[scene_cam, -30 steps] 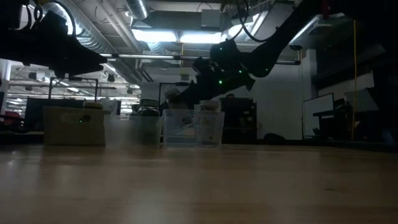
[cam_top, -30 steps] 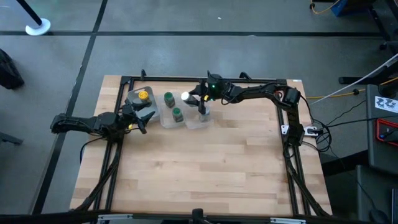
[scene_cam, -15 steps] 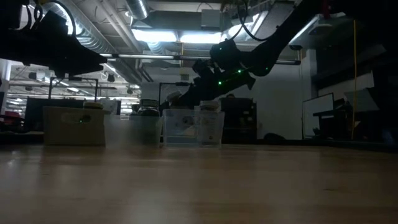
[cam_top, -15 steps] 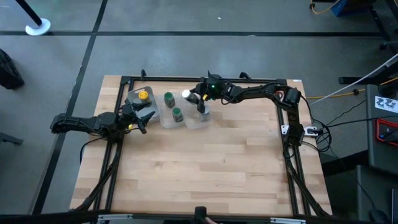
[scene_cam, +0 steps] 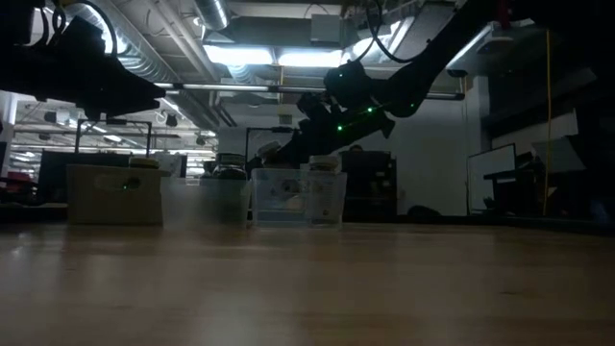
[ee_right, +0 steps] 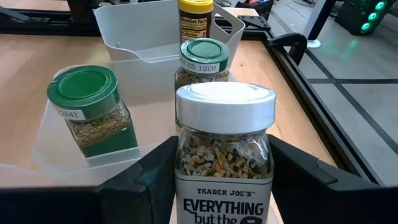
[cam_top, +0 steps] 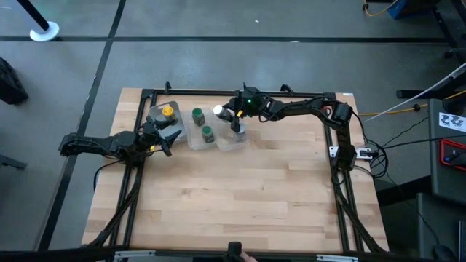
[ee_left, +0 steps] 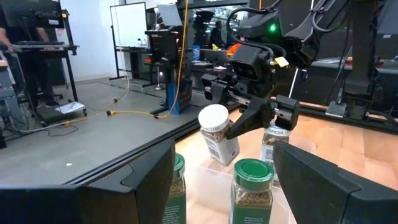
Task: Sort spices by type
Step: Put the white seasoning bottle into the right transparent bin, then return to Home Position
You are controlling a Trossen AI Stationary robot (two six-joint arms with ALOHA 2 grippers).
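My right gripper (cam_top: 226,113) reaches in from the table's right and is shut on a white-lidded spice jar (ee_right: 224,143), which it holds partly inside the right one of the clear containers. Two green-lidded jars (cam_top: 197,114) (cam_top: 207,132) stand in the middle container. A yellow-lidded jar (cam_top: 167,111) stands in the left container. Another pale-lidded jar (ee_left: 273,140) stands in the right container (cam_top: 234,138). My left gripper (cam_top: 169,135) is open over the left container and touches nothing. My right gripper pinches the white-lidded jar by its glass body (ee_right: 186,155), just below the lid, one finger (ee_right: 143,180) on each side. The fingers come level from the table's right. The jar (ee_left: 217,134) is partly down inside the right container and leans slightly.
The three clear containers (scene_cam: 298,197) sit side by side near the table's far edge, inside a black frame (cam_top: 145,93). Bare wood (cam_top: 240,196) spreads over the near half of the table. Cables and equipment lie on the floor beyond the table's right side.
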